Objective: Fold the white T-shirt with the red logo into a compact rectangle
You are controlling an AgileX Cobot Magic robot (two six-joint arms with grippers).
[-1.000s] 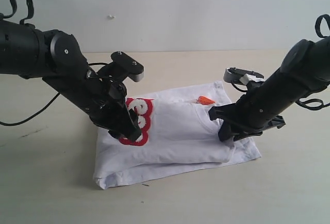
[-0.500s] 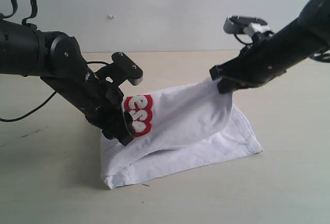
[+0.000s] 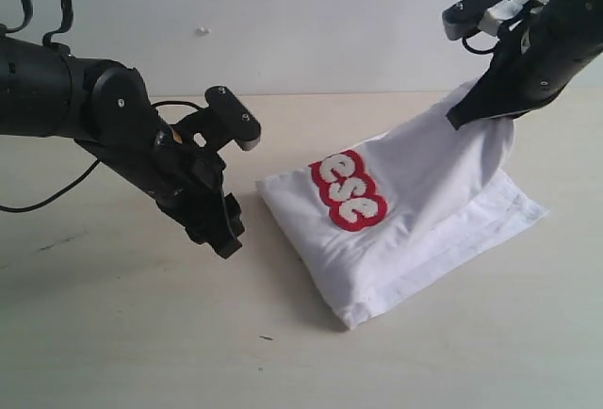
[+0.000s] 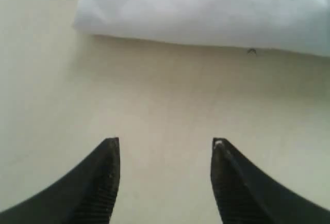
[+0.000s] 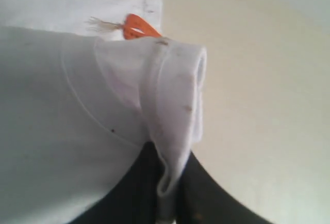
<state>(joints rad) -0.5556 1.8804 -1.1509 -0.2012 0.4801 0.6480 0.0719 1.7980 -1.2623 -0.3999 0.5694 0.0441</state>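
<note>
White cotton hangs in a slope over the pale table (image 3: 113, 334). The white T-shirt (image 3: 424, 202), already doubled into a layered bundle, is hoisted by one edge (image 5: 175, 95) toward the table's far edge on the right. Its lower folded corner rests on the surface nearer the middle. The right gripper (image 3: 464, 117) is clenched on that edge, above the orange patch on the layer below. The left gripper (image 3: 224, 232) hovers low over bare table with its jaws parted and nothing between them, well apart from the cloth. By the look of it the job is partway: layers are stacked, but no flat, compact rectangle is laid yet. All three letters of the red logo (image 3: 349, 190) show. How many folds lie inside cannot be made out, and the table's near edge is cut off.
</note>
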